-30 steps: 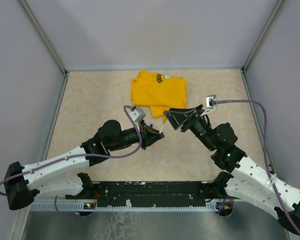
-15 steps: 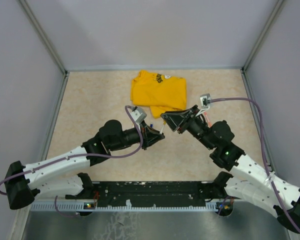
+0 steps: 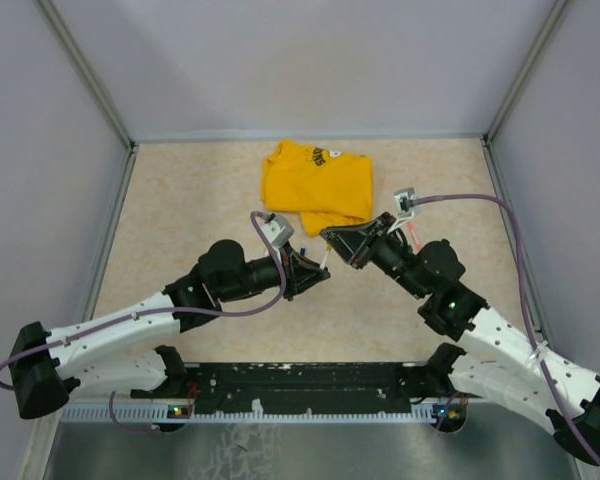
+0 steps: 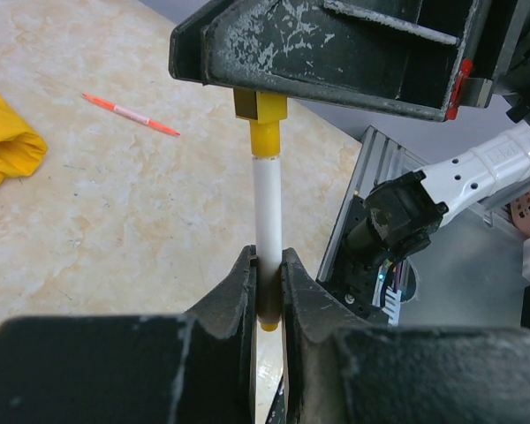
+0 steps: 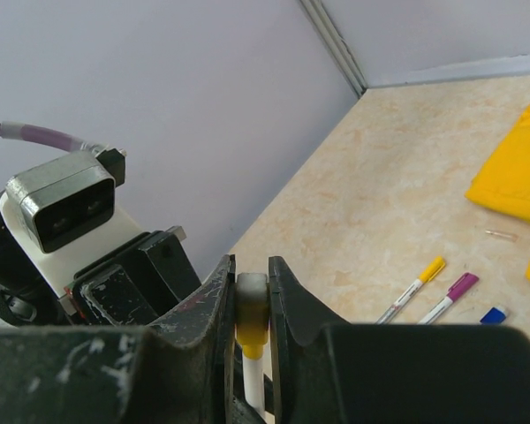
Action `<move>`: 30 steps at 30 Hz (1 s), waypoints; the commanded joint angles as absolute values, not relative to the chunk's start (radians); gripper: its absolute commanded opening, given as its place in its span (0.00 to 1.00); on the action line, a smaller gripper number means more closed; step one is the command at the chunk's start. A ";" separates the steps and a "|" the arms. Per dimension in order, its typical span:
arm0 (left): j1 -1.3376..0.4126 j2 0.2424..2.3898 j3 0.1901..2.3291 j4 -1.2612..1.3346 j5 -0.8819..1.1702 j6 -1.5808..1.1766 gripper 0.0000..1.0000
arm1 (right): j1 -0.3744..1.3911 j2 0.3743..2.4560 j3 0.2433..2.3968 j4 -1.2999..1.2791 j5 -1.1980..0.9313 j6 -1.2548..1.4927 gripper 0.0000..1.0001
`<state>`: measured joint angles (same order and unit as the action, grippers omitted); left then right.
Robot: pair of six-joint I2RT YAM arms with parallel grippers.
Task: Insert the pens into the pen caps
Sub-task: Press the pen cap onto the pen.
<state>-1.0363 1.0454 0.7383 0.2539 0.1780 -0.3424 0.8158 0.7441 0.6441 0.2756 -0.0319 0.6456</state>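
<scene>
My left gripper (image 4: 267,283) is shut on the lower part of a white pen (image 4: 267,203), whose yellow end shows below the fingers. The pen's far end sits in a yellow pen cap (image 4: 265,134). My right gripper (image 5: 251,291) is shut on that pen cap (image 5: 251,331), and the white barrel (image 5: 254,387) runs down from it. In the top view the two grippers meet above mid-table, left gripper (image 3: 316,272) and right gripper (image 3: 332,241), with the pen (image 3: 324,258) between them. Most of the cap is hidden by the right fingers.
A folded yellow T-shirt (image 3: 315,185) lies just behind the grippers. On the table lie a yellow-capped pen (image 5: 412,290), a magenta-capped pen (image 5: 450,296) and a loose blue cap (image 5: 493,314). An orange-red pen (image 4: 130,114) lies beside the right arm. Side walls enclose the table.
My right gripper moved left onto the pen's yellow capped end and its jaws closed from half open. The left arm and the pen stayed put.
</scene>
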 commanded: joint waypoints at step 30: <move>-1.034 0.999 0.954 0.344 0.081 -0.297 0.00 | 0.840 0.759 0.669 0.037 -0.223 0.632 0.00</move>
